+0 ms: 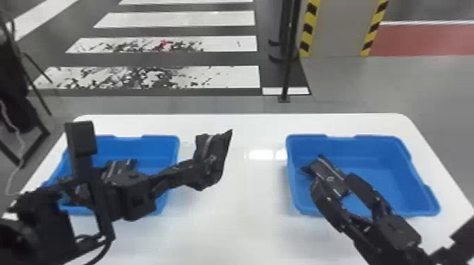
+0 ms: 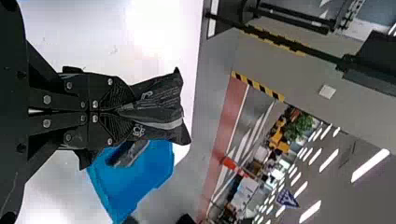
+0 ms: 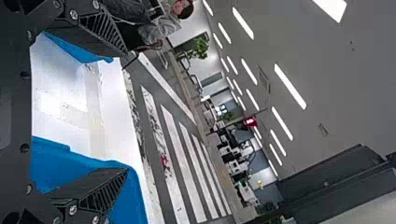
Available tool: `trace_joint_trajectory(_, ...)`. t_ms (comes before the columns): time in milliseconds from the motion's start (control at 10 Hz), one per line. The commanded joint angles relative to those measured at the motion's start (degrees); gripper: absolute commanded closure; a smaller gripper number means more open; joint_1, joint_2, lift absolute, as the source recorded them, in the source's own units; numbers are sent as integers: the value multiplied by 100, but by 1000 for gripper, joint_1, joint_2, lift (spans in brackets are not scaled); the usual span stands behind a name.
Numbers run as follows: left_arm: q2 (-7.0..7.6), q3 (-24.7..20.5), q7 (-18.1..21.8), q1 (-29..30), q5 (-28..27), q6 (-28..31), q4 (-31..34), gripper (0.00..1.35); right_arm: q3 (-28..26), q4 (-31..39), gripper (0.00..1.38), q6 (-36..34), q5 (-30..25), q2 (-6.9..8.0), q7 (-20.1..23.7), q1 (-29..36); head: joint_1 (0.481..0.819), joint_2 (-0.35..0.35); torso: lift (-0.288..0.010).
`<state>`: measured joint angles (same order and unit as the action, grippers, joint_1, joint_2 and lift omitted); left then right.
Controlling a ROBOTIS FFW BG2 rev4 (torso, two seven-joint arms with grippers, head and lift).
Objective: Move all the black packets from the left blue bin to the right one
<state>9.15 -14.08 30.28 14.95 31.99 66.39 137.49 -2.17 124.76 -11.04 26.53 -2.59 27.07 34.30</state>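
Note:
In the head view my left gripper [image 1: 192, 174] is above the table between the two blue bins, shut on a black packet [image 1: 212, 156] that sticks up from its fingertips. The left wrist view has this gripper [image 2: 126, 108] pinching the crumpled packet [image 2: 163, 105]. More black packets [image 1: 121, 165] lie in the left blue bin [image 1: 155, 141], partly behind the left arm. Over the right blue bin [image 1: 381, 141], my right gripper [image 1: 336, 183] stands open; a black packet [image 1: 326, 171] shows by its fingertips. The right gripper [image 3: 125, 113] has widely spread fingers in the right wrist view.
Both bins stand on a white table [image 1: 239, 218], with a gap of bare tabletop between them. A black pole [image 1: 289, 63] rises from the floor beyond the table's far edge. A dark stand [image 1: 21, 105] is at the far left.

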Motion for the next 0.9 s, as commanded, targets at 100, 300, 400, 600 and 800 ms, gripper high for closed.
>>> trace_joint_trajectory(100, 25, 460, 40, -75, 206, 96, 11, 1211, 194, -24, 157, -414, 272, -119, 53, -392, 695, -7, -154)
trace_joint_trajectory(300, 25, 745, 48, -89, 355, 223, 11, 1213, 434, -137, 157, -457, 454, -216, 70, -632, 695, -19, -154)
trace_joint_trajectory(400, 34, 871, 48, -132, 401, 265, 11, 1213, 559, -179, 157, -457, 569, -260, 70, -758, 695, -24, -154)
trace_joint_trajectory(600, 69, 1031, 48, -202, 435, 307, -3, 1213, 845, -362, 182, -442, 763, -357, 193, -1011, 695, -26, -154)
trace_joint_trajectory(800, 69, 1077, 48, -202, 481, 364, -46, 1213, 971, -474, 829, -442, 946, -357, 202, -1067, 695, -11, -154)
